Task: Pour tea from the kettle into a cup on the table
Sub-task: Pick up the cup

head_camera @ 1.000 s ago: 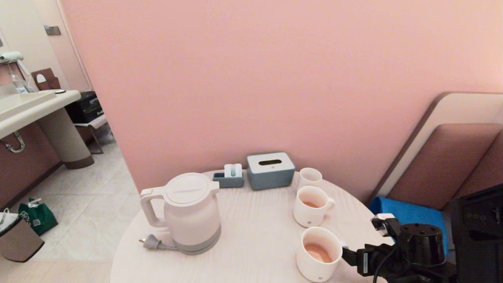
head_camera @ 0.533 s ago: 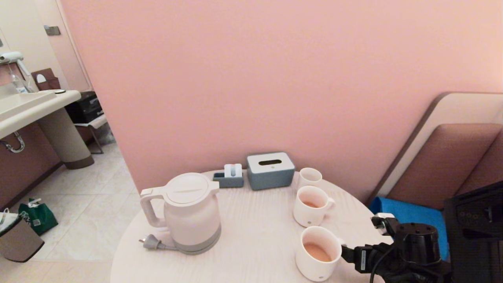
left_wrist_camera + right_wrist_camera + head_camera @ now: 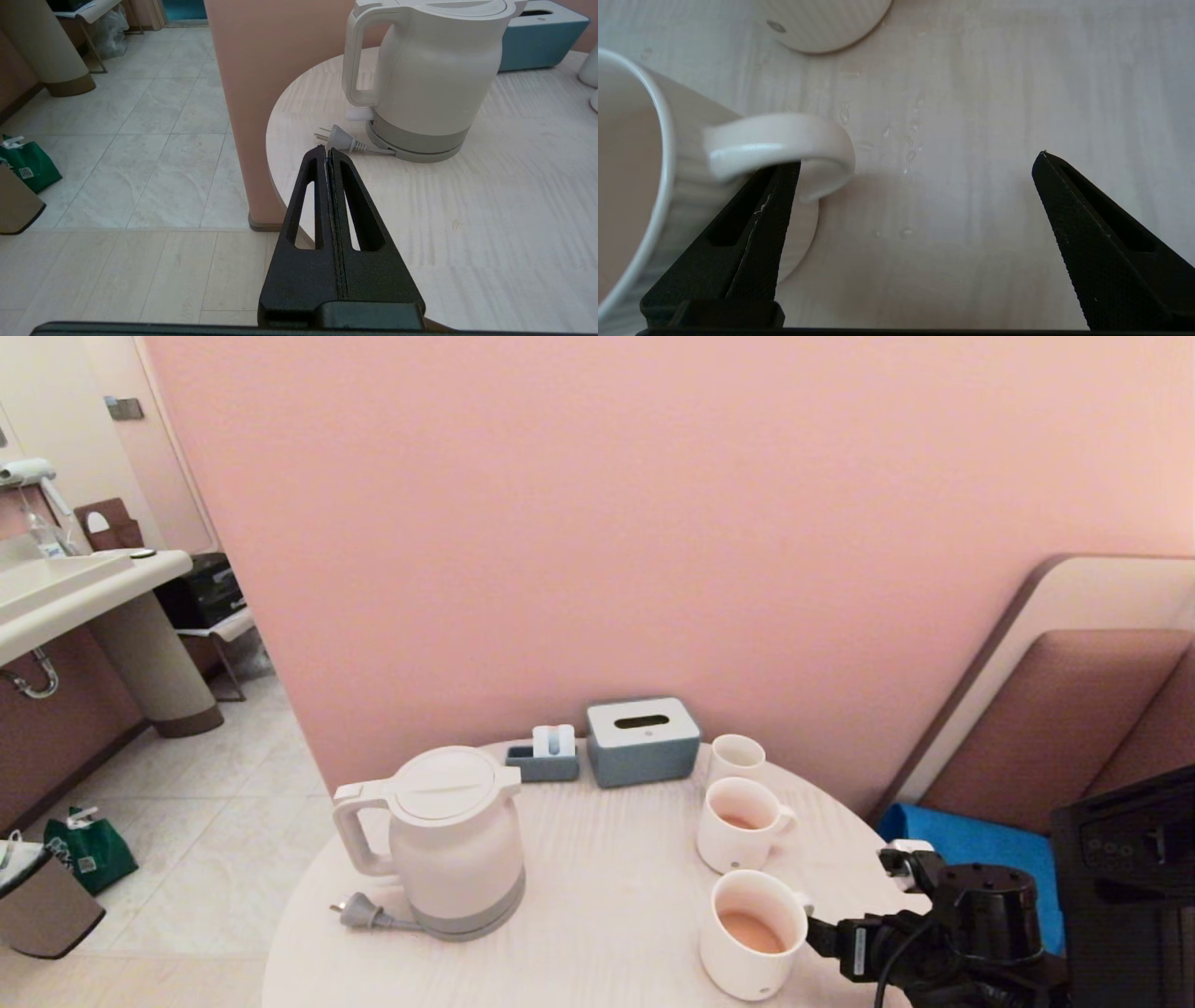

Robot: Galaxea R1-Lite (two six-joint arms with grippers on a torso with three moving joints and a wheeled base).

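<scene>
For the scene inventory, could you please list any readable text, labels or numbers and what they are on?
None can be read.
Green bag on the floor: a white label, too small to read.
Right gripper: a white sticker on its body, blurred.
Kettle and mugs: no lettering visible.

Grey tissue box (image 3: 642, 739), small white cup (image 3: 736, 758)

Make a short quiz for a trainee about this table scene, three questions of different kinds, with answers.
1. True or false: the right gripper is open beside the near mug's handle.
2. Which holds more tea: A, the near mug; B, the far mug?
3. Fill in: the kettle stands ____ on the table.

Key: 1 true; 2 A; 3 upright.
</scene>
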